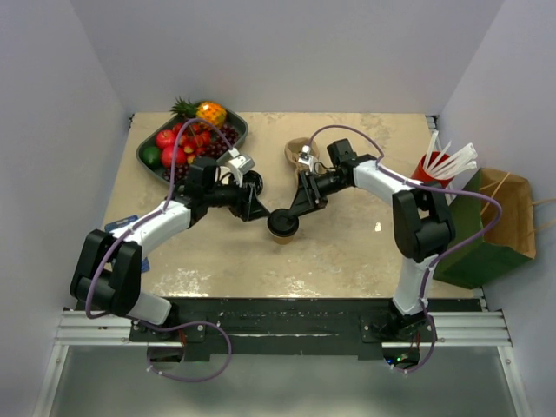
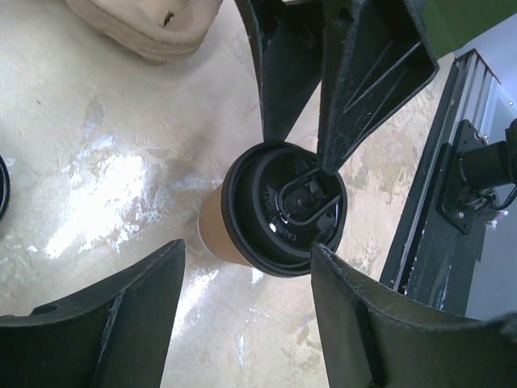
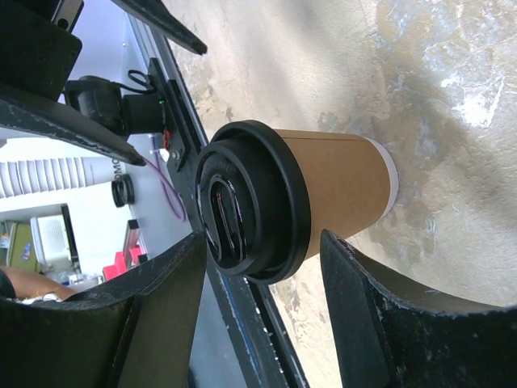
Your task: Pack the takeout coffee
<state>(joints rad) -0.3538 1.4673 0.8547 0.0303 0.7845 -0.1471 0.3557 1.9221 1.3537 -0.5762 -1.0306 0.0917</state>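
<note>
On the bench (image 1: 347, 252), between the two end effectors, the coffee cup (image 1: 283, 224) stands upright with its black lid (image 2: 283, 206) pressed on.

The right end effector (image 3: 258, 238) comes at the cup from the right and slightly above. It is open, with the lid showing in the gap between its fingertips. Whether a fingertip brushes the lid rim I cannot tell, but nothing is clamped. The left end effector (image 2: 246, 246) faces the cup from the opposite side. It is open too, holds nothing, and its tips stop just short of the cup wall.

Beyond the cup, away from the arm bases, lies a pulp carrier (image 1: 300, 152). Further left of the cup is a tray of fruit (image 1: 191, 139). Well to the cup's right are a red cup of straws (image 1: 432, 167) and a paper bag (image 1: 486, 234).

This looks like the approach before the first grasp, so packing has hardly begun. Next, one end effector probably needs to drop below the lid rim and close on the paper wall, gently enough not to crush it. The other should back away from the cup. The cup then has to go upright toward the carrier or bag.
</note>
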